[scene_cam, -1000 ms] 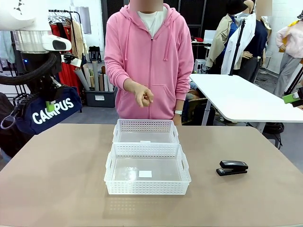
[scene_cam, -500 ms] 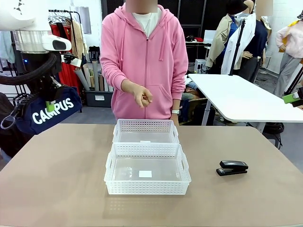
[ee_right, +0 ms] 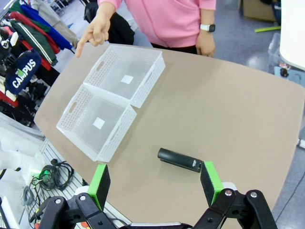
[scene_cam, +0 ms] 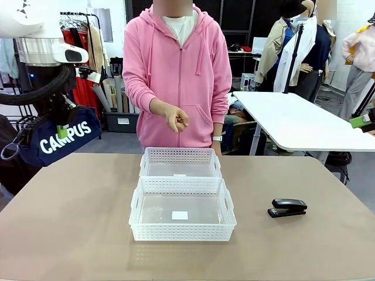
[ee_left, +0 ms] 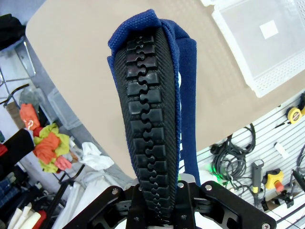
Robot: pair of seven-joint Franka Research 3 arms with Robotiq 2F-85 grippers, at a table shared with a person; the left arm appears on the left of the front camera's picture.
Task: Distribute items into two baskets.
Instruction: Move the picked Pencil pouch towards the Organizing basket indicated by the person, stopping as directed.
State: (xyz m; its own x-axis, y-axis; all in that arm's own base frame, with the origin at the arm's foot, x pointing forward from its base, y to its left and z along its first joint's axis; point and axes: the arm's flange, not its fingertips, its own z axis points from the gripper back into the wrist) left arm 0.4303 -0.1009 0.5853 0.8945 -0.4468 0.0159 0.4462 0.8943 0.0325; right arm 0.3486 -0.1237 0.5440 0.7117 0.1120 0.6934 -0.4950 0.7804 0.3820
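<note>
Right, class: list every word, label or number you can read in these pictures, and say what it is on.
"CAMPUS": white letters on the navy pouch.
White stickers in the nearer basket and farther basket: too small to read.
Stapler: no readable print.

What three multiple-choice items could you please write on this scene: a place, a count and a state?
1. Where is the stapler? A on the table; B in a basket; C in a hand.
2. How many baskets stand there? A one; B two; C three.
3. The left gripper is: A open; B shut on nothing; C shut on the pouch.
Answers: A, it lies on bare tabletop right of the baskets; B, both the same size; C, it clamps the pouch aloft.
</note>
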